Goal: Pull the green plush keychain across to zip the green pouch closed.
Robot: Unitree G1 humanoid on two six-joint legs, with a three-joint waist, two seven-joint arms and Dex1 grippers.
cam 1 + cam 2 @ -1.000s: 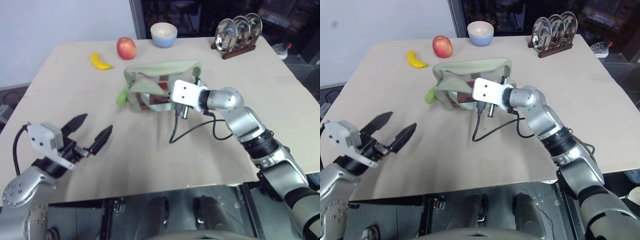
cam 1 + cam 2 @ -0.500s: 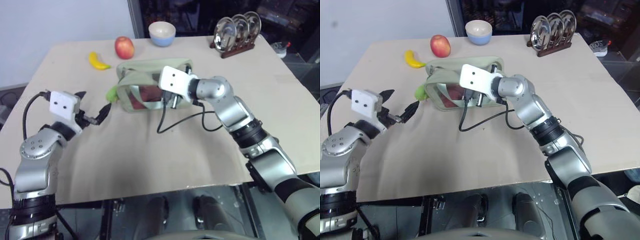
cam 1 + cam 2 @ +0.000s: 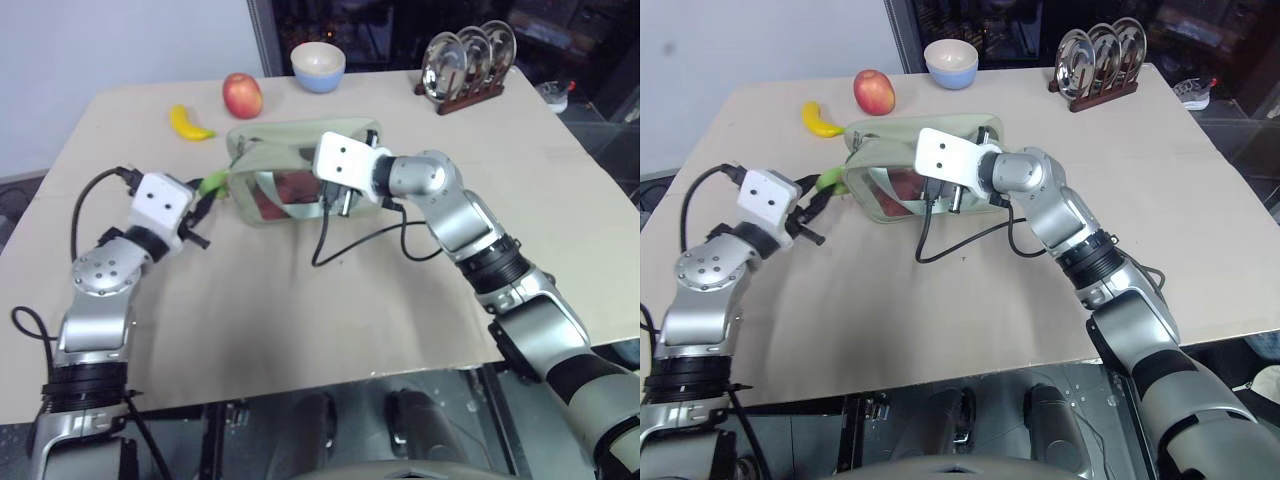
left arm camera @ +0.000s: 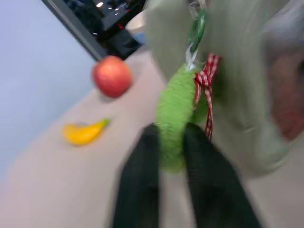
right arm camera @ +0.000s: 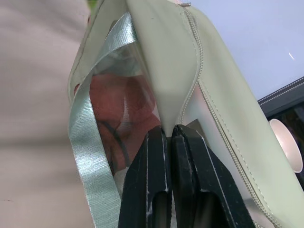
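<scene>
The green pouch (image 3: 290,150) lies on the table, its clear side panel showing red contents. At its left end hangs the green plush keychain (image 4: 175,114), fuzzy and lime-green, with a red-and-white checked ribbon, clipped to the zipper. My left gripper (image 4: 171,132) is shut on the plush, one black finger on each side of it; the head views show the plush (image 3: 212,182) just ahead of the left wrist. My right gripper (image 5: 169,129) is shut on the pouch's pale green fabric (image 5: 166,71) beside the zipper track, on the pouch's right part.
A banana (image 3: 190,124), an apple (image 3: 243,95) and a bowl (image 3: 318,66) sit behind the pouch. A rack of metal plates (image 3: 470,62) stands at the back right. A black cable (image 3: 350,238) loops on the table under my right wrist.
My left arm came forward from the table's near left to the pouch's left end. Its fingers, spread apart before, have closed on the plush. My right gripper kept its hold on the pouch.
</scene>
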